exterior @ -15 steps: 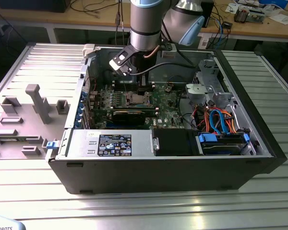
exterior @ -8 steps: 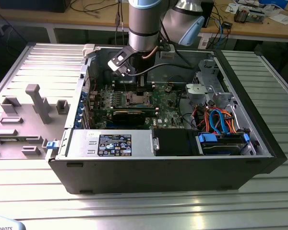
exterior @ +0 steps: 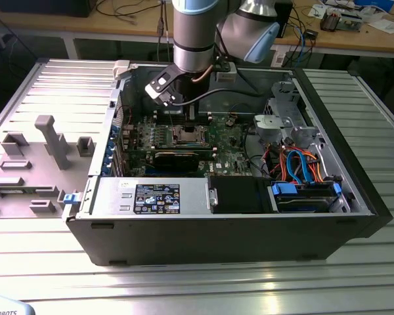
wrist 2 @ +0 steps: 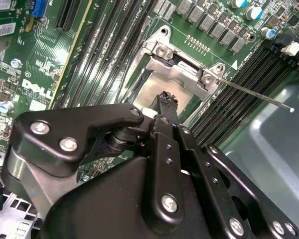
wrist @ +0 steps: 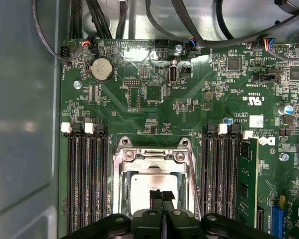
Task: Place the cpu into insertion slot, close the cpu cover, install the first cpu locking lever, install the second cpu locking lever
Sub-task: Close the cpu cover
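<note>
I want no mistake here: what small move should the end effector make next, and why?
Probably a slight lift, then a shift toward the locking lever, which sticks out free. The cpu lies under the cpu cover, which seems down, and the shut end effector hangs over the cpu.

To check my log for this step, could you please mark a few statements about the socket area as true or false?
1. The cpu lies inside the insertion slot. True.
2. The gripper is wide open. False: its fingertips are together, just over the cpu.
3. A round coin battery sits on the motherboard. True.
4. Every memory slot is empty. False: a green memory module stands in one.
</note>
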Controlling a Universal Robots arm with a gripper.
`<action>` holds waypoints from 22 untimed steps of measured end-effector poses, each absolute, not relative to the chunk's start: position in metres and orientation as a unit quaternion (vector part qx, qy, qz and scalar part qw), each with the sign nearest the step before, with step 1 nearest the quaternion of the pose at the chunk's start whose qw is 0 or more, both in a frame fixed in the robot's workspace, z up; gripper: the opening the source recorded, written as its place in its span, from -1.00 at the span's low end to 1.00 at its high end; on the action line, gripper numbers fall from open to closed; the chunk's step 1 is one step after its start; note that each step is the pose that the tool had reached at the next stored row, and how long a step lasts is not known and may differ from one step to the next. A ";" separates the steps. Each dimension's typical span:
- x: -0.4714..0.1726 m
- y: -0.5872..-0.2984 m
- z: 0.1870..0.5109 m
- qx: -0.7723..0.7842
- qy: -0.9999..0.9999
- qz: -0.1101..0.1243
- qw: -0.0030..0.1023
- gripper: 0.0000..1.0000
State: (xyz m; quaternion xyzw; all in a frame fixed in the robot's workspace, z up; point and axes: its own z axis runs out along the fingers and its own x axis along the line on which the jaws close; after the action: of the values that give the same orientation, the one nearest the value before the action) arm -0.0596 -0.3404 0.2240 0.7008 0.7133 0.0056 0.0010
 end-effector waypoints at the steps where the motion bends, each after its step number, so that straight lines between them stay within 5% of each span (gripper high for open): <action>1: -0.061 -0.340 0.224 0.701 0.713 0.006 0.001 -0.79; 22: -0.084 -0.341 0.210 0.688 0.726 0.006 0.000 -0.79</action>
State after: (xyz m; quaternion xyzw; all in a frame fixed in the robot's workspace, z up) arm -0.0843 -0.3410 0.2098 0.6877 0.7260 0.0060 0.0003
